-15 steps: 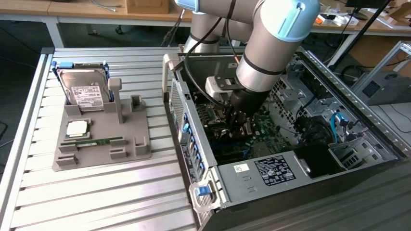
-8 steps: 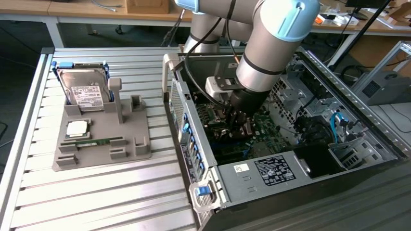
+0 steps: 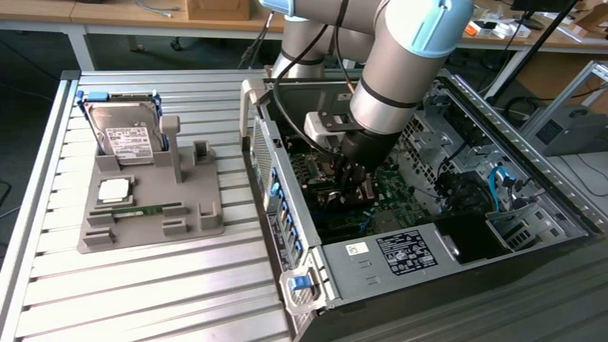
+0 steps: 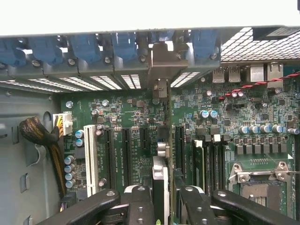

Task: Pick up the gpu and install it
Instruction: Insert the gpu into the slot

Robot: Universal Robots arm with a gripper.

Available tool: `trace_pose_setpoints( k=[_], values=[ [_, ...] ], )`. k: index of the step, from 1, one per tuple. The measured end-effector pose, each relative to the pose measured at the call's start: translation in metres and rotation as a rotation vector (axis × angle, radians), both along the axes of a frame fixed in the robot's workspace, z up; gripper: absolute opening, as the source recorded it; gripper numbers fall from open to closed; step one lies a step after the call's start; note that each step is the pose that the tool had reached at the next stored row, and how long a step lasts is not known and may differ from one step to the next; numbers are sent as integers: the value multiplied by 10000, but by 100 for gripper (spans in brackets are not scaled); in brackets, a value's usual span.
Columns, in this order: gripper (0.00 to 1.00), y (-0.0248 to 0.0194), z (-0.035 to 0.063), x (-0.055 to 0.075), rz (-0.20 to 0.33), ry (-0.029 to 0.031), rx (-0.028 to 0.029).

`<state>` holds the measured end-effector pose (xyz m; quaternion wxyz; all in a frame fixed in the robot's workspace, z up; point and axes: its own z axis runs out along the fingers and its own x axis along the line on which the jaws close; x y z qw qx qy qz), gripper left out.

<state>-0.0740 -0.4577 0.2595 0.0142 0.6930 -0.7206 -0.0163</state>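
Observation:
My gripper [image 3: 354, 184] reaches down into the open computer case [image 3: 409, 249], just above the green motherboard [image 3: 394, 191]. In the wrist view the gpu [image 4: 161, 178] appears edge-on, a thin dark card clamped between my two black fingers [image 4: 140, 206]. My gripper [image 4: 164, 208] is shut on it. The card's silver bracket [image 4: 165, 61] stands against the rear slot openings with blue latches [image 4: 124, 47]. The card runs in line with the black expansion slots [image 4: 125, 154] on the motherboard [image 4: 234, 112]; whether its edge sits in a slot is hidden.
On the slatted table a grey holder [image 3: 152, 214] carries a hard drive [image 3: 128, 132], a small chip [image 3: 114, 189] and a green RAM stick [image 3: 142, 211]. Inside the case are a cable bundle [image 4: 42, 133], a white slot [image 4: 91, 154], the CPU socket [image 4: 262, 183] and drive cages [image 3: 456, 128].

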Motion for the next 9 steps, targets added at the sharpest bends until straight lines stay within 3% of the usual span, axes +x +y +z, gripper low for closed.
trace_pose_setpoints(
  k=[5,9],
  values=[
    [27,9,13,0,0,0,-115],
    [27,18,13,1,2,-1,-339]
  ],
)
